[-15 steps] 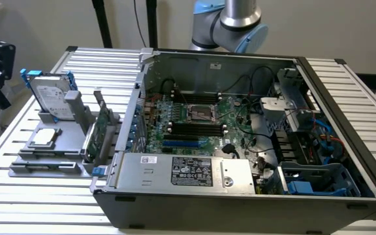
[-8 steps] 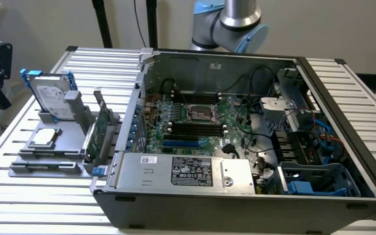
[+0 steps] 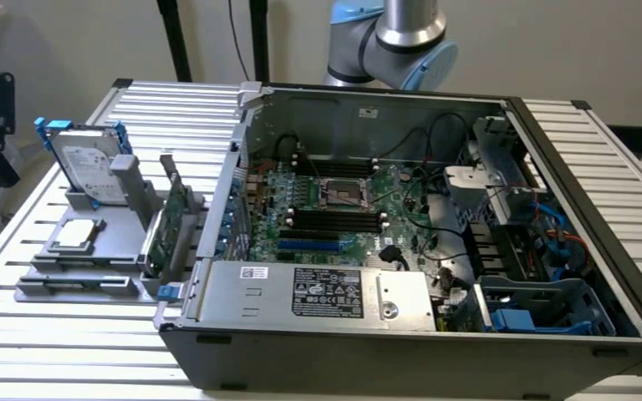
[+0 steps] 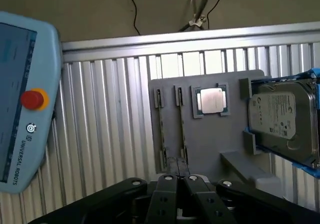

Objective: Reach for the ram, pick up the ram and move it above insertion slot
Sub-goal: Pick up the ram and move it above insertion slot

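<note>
My gripper [image 4: 177,179] is shut with nothing between its fingers. It hangs over the edge of a grey holder [image 4: 215,144] on the slatted table. Two thin boards stand on edge in the holder's slots, one [image 4: 160,129] beside the other [image 4: 181,126]. Seen edge-on, I cannot tell which of them is the ram. In the exterior view a green board [image 3: 160,238] stands in the same holder [image 3: 87,267], left of the open computer case. The black memory slots [image 3: 338,219] lie on the motherboard inside the case.
A silver hard drive in blue rails [image 4: 280,119] and a processor chip [image 4: 210,100] sit on the holder. A teach pendant with a red button [image 4: 20,99] lies nearby. The case wall [image 3: 226,192] rises beside the holder. The arm's joint [image 3: 410,38] stands behind the case.
</note>
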Robot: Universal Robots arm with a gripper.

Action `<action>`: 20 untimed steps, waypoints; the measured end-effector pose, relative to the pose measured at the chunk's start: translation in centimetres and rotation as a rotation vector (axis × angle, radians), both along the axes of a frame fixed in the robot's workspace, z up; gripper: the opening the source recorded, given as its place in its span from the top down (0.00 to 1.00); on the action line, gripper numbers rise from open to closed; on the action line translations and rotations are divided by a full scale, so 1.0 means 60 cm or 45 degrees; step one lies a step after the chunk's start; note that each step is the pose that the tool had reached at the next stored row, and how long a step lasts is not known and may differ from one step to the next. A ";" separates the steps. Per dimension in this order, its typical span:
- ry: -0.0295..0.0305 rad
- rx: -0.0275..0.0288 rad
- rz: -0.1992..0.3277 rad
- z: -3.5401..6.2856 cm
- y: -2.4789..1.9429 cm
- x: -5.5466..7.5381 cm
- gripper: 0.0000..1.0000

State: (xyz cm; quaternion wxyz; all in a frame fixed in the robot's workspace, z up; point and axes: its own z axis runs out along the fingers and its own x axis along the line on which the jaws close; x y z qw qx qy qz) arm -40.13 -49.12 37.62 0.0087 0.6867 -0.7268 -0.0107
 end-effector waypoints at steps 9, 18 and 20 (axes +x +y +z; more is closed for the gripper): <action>-0.0119 0.0002 0.199 -0.002 0.0000 0.000 0.89; -0.0131 0.0017 0.210 -0.004 0.0001 0.000 0.70; -0.0130 0.0019 0.209 -0.007 0.0000 0.000 0.64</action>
